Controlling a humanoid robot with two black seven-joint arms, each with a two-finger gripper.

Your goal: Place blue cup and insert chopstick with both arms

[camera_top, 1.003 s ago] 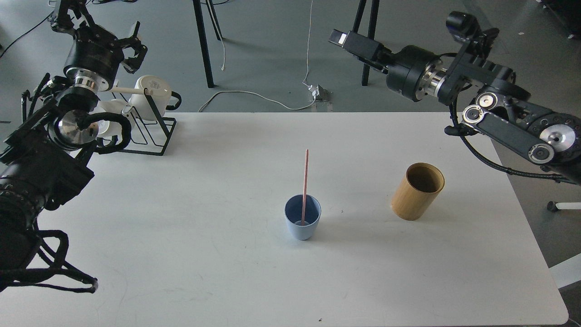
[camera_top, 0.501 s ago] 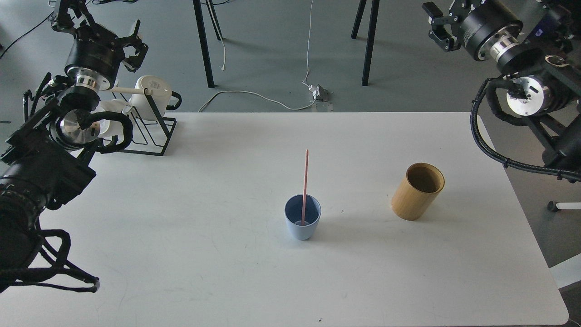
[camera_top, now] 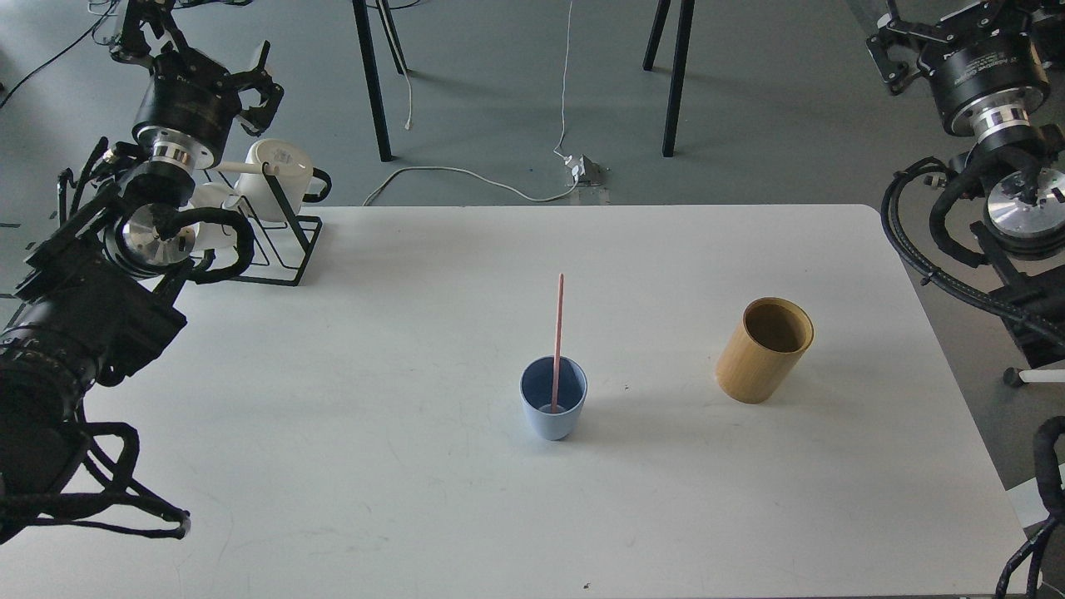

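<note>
The blue cup stands upright on the white table, right of the middle. The pale-pink chopstick stands in the cup, leaning on its far rim and reaching well above it. My left gripper is raised at the far left above the mug rack; its fingers stand apart and hold nothing. My right gripper is raised at the top right, beyond the table's edge and partly cut off by the frame, so its fingers cannot be told apart. Both grippers are far from the cup.
A tan bamboo cylinder stands to the right of the cup, upright. A black wire rack with white mugs stands at the back left corner. Black stand legs and a white cable are on the floor behind.
My right arm has swung up and to the right, from over the table's back right to beyond its edge. My left arm has shifted slightly. Cup and chopstick have not moved.
</note>
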